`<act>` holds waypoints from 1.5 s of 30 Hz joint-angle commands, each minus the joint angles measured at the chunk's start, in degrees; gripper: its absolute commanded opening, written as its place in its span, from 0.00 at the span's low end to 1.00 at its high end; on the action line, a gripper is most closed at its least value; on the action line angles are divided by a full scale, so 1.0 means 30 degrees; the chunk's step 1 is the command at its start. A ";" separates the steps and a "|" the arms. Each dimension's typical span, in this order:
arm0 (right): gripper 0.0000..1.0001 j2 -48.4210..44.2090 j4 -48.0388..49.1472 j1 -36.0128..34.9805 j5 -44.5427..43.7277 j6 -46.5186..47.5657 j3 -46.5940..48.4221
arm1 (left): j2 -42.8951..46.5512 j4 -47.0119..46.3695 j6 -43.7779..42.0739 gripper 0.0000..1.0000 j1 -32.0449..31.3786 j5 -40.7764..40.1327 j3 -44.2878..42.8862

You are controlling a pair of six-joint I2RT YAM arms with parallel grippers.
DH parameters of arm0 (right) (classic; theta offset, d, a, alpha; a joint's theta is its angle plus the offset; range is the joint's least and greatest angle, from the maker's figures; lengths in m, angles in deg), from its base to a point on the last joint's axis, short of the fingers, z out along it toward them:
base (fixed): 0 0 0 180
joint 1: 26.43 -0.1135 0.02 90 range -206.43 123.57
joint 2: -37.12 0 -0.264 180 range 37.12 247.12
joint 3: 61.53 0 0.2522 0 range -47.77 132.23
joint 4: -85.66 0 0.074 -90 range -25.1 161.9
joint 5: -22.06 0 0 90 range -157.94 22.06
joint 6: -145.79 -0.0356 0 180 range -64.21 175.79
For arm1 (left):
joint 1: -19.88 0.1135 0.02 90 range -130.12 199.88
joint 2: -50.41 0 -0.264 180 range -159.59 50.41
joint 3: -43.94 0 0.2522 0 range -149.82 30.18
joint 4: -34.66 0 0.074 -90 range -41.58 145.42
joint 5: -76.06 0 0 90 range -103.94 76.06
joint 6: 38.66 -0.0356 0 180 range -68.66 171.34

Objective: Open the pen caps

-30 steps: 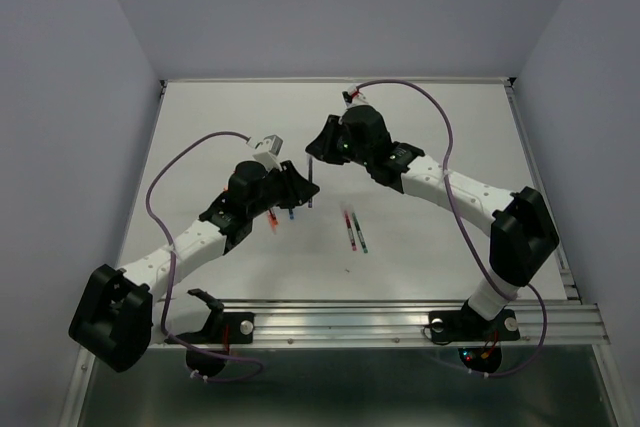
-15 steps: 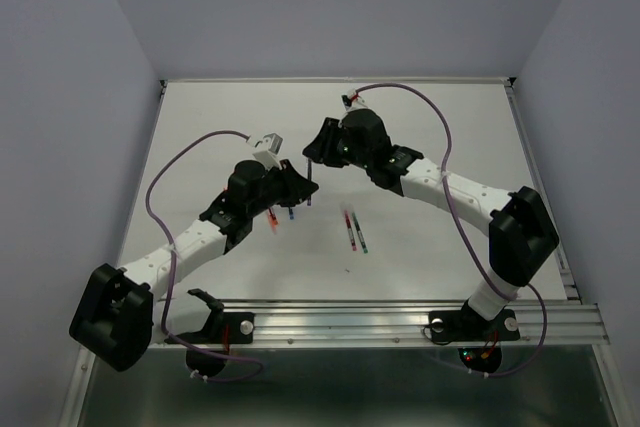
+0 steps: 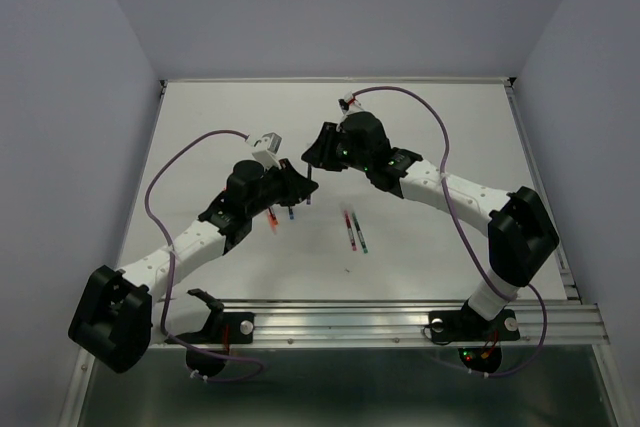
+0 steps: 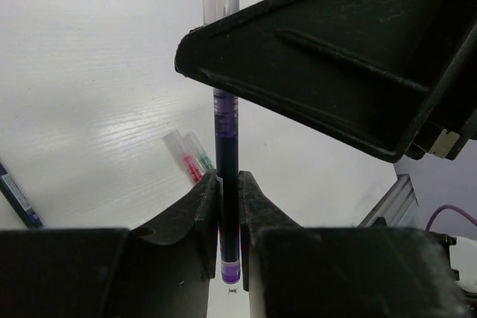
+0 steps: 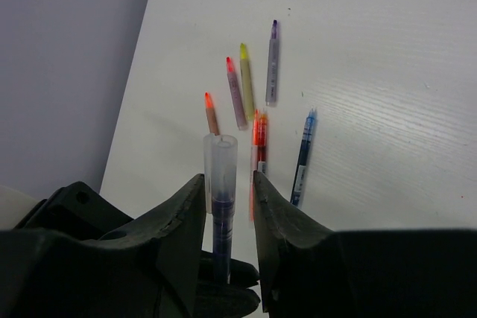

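One clear pen cap (image 5: pixel 221 156) is sitting on the far end of the purple pen (image 4: pixel 227 135), which we are holding off the table (image 5: pixel 387 72) between our two arms. Our left gripper (image 4: pixel 228 184) is clamping the pen's dark barrel near its lower tip. Our right gripper (image 5: pixel 227 184) is straddling the cap with its jaws slightly apart, a gap showing on one side. Several loose pens (image 5: pixel 272 65) are lying scattered on the table beyond, tips pointing various ways.
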 commanded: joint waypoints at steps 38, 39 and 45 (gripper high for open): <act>0.32 -0.0354 0.1827 -0.0013 -0.0849 0.0114 0.1569 | 0.1222 -0.1424 -0.0122 0.00 -0.0265 0.0205 0.0098; 0.28 -0.0354 0.1827 -0.0013 -0.0908 0.0114 0.1511 | 0.1251 -0.1424 -0.0151 0.00 -0.0293 0.0176 0.0098; 0.01 -0.0355 0.1973 -0.0013 -0.1873 0.0669 0.1510 | 0.1602 -0.1395 0.0082 0.00 -0.0294 0.0439 0.0419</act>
